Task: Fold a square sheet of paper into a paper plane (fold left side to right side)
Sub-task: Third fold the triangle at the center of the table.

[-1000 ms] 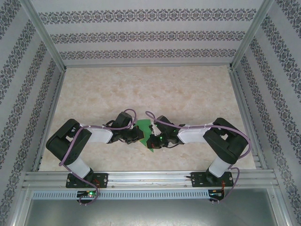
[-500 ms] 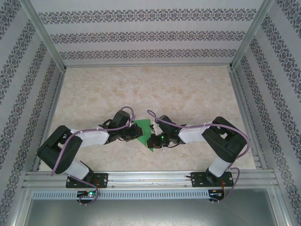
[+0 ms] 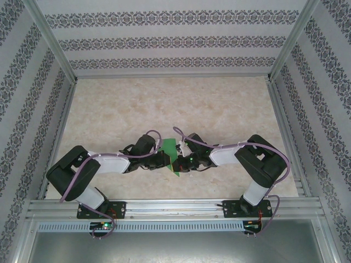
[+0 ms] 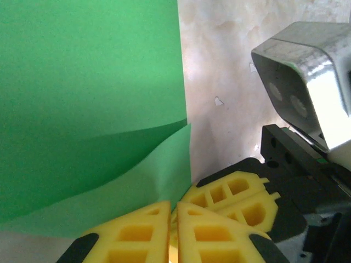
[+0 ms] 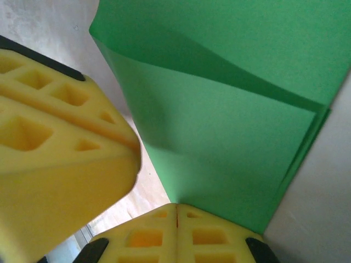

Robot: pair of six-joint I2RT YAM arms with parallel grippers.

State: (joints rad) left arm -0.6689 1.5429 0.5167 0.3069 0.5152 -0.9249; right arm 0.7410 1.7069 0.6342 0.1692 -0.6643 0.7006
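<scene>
Green paper [image 3: 169,148], folded with a flap bowed up, lies near-centre on the marble surface [image 3: 219,104]. My left end effector [image 4: 174,207], fingers slightly open, meets the flap's corner. My right end effector [image 5: 175,211], fingers pressed together, touches the paper from the other side.

Marbled tabletop [image 3: 219,104], patterned walls [image 3: 175,38], metal rails [image 3: 175,205]

Marbled beige tabletop [image 3: 219,109], patterned wallpaper walls [image 3: 175,41], aluminium frame [image 3: 175,205]
</scene>
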